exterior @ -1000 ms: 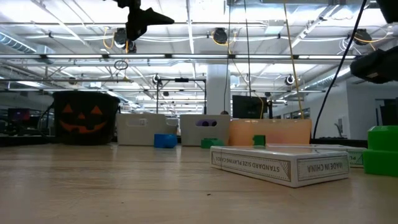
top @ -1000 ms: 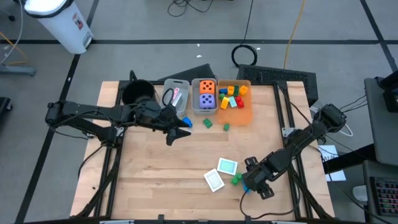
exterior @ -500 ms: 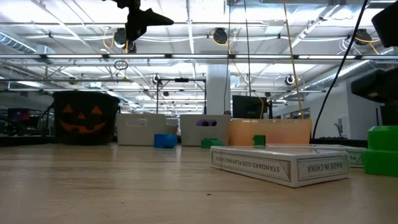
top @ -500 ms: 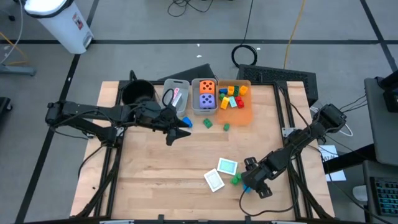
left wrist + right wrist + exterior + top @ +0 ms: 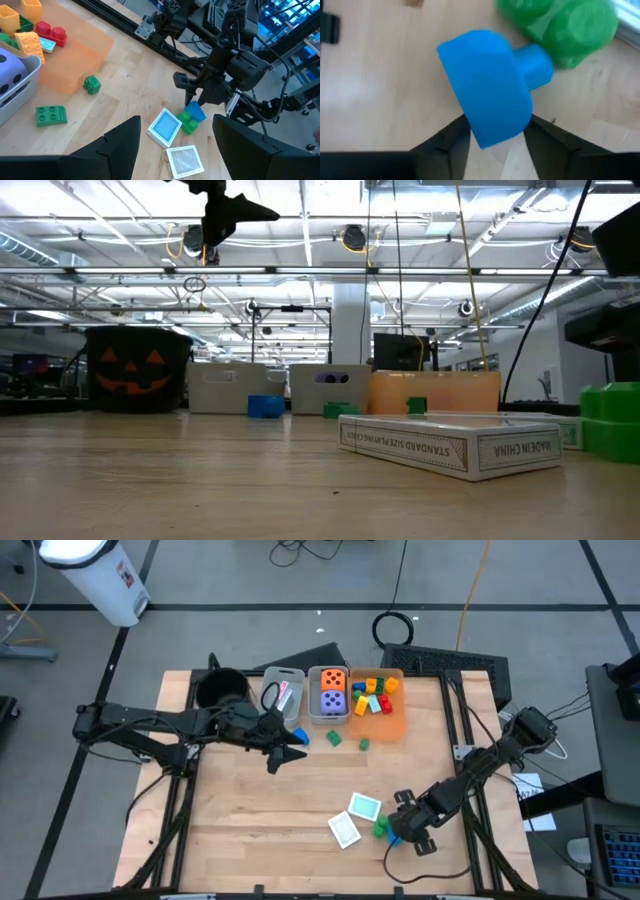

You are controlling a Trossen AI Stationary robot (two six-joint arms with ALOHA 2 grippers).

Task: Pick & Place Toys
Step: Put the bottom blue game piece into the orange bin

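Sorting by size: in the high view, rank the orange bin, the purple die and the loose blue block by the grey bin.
Largest to smallest:
orange bin
purple die
blue block

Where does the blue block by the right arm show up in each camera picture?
High view: blue block, lower right, under the right end effector.
Low view: not visible.
Left wrist view: centre right, below the far arm.
Right wrist view: fills the centre.
Shared landmark: the green block touching it.

Right claw [image 5: 394, 836] low (left claw [image 5: 297, 745] raised, open).
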